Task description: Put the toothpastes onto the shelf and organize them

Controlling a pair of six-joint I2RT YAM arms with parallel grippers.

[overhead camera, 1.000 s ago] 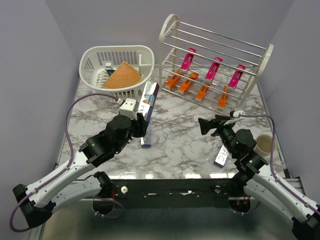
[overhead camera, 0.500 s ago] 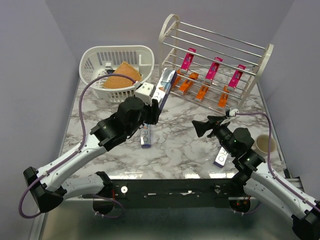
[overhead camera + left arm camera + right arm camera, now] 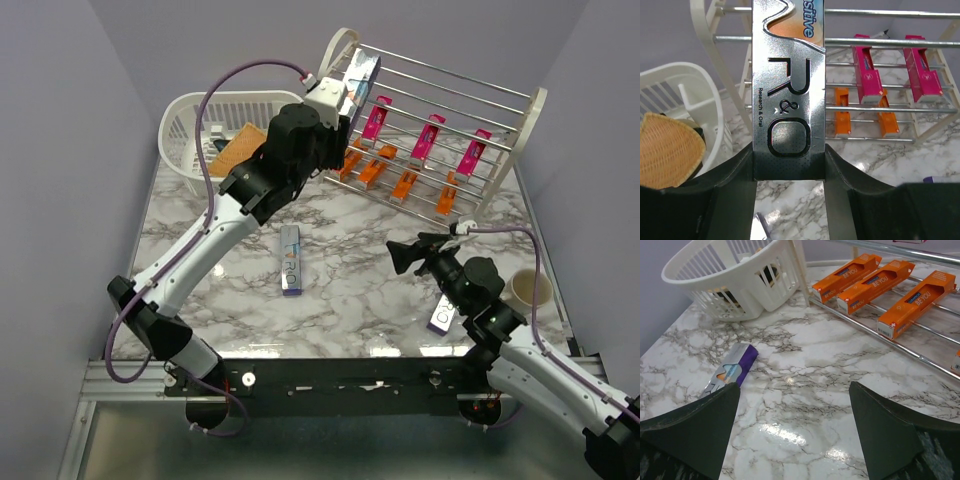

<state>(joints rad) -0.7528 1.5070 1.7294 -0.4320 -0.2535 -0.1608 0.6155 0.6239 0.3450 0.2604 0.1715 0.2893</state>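
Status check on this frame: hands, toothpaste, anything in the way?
Left hand shut on silver toothpaste carton, up at top rods of the shelf. Right hand open, empty, low over table. Nothing seen blocking.

Left gripper [image 3: 788,167], arm seemingly outstretched, clamps silver carton [image 3: 789,90]; right gripper [image 3: 794,392] hovers low, agape.

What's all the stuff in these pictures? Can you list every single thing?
held silver box: one, silver, raised by the shelf's top rods
loose silver boxes: two, silver with purple ends, flat on the table
pink boxes: three, magenta, shelf's middle tier
orange boxes: four, orange, shelf's lowest tier
shelf: one, cream with silver rods, far right
basket: one, white, far left
woven cone: one, tan, inside the basket
cup: one, cream, table's right edge
table: one, grey-white marble
left end effector: black, gripping the held silver box
right end effector: black, open, empty
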